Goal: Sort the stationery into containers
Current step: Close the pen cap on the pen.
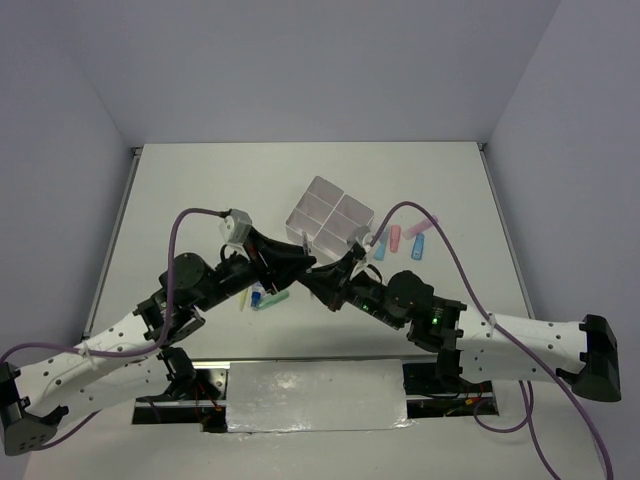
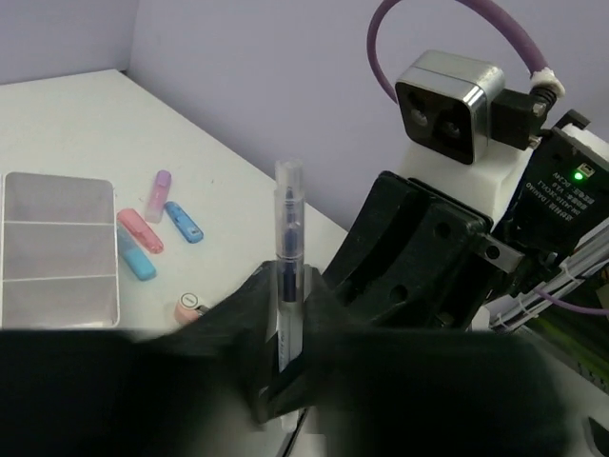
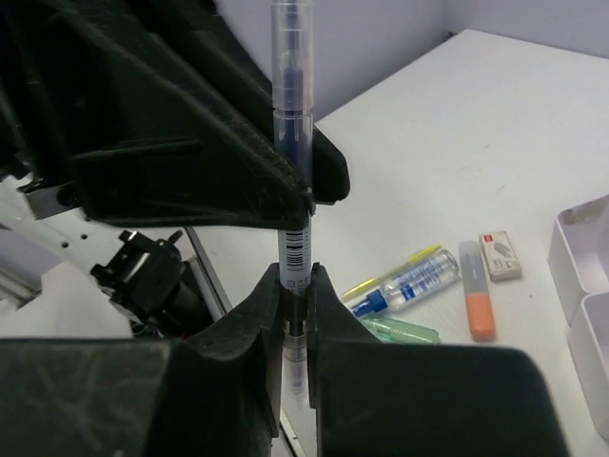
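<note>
Left gripper (image 2: 285, 376) and right gripper (image 3: 297, 300) meet nose to nose above the middle of the table. The right has its fingers pressed together on a clear pen (image 3: 290, 124), and the left's are opening around it at a neighbouring spot along the barrel, with one end standing free beyond the fingers. The pen is off the table, held crosswise to both sets of fingers, just on the near side of the white box (image 1: 303, 202), which sits mid-table a little toward the far edge. The right's hold, with the left letting go, reads as a hand-over. My judgement is that one arm is passing the pen so the other gets a cleaner grip or a better reach into a compartment, and the left fingers must finish letting go before anything can be dropped in. The other stationery lies loose on the table: a pink highlighter (image 1: 395, 238) and blue ones between the box and the right edge, and a green highlighter (image 3: 404, 331), blue-capped tube (image 3: 414, 281), yellow pen (image 3: 400, 265), orange highlighter (image 3: 476, 309) and eraser (image 3: 500, 255) off the box's near-left side.
</note>
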Robot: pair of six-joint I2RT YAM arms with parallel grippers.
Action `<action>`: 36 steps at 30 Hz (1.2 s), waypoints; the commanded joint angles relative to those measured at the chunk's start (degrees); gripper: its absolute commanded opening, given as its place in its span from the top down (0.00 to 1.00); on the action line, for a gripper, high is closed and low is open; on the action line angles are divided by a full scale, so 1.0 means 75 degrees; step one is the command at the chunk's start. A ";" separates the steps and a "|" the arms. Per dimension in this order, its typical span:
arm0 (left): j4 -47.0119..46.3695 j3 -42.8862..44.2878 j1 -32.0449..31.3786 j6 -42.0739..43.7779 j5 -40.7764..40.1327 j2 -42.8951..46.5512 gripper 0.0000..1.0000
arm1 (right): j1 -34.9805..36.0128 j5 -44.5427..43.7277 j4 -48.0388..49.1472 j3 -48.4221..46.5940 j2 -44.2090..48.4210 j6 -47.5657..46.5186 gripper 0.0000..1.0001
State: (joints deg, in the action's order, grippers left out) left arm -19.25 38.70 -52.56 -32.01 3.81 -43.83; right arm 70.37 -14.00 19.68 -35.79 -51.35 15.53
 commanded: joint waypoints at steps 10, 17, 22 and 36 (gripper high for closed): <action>0.0023 0.1133 -0.0012 0.0459 -0.0473 -0.0073 0.30 | 0.0028 -0.0044 0.0024 -0.0079 0.0179 -0.0055 1.00; 0.0117 0.1555 -0.0012 0.0565 -0.0473 -0.0389 0.45 | 0.0028 0.0038 -0.0105 -0.0208 0.0050 -0.0102 1.00; 0.0210 0.1590 -0.0012 0.0541 -0.0473 -0.0600 0.55 | 0.0028 0.0097 -0.0163 -0.0255 0.0027 -0.0102 1.00; 0.0374 0.1239 -0.0012 0.0412 -0.0836 -0.0601 0.57 | 0.0028 -0.0090 -0.0281 -0.0501 0.0038 -0.0196 1.00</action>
State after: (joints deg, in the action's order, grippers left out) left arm -16.08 48.56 -52.56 -28.82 -1.37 -48.25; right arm 70.48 -14.39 16.43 -35.86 -51.03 15.35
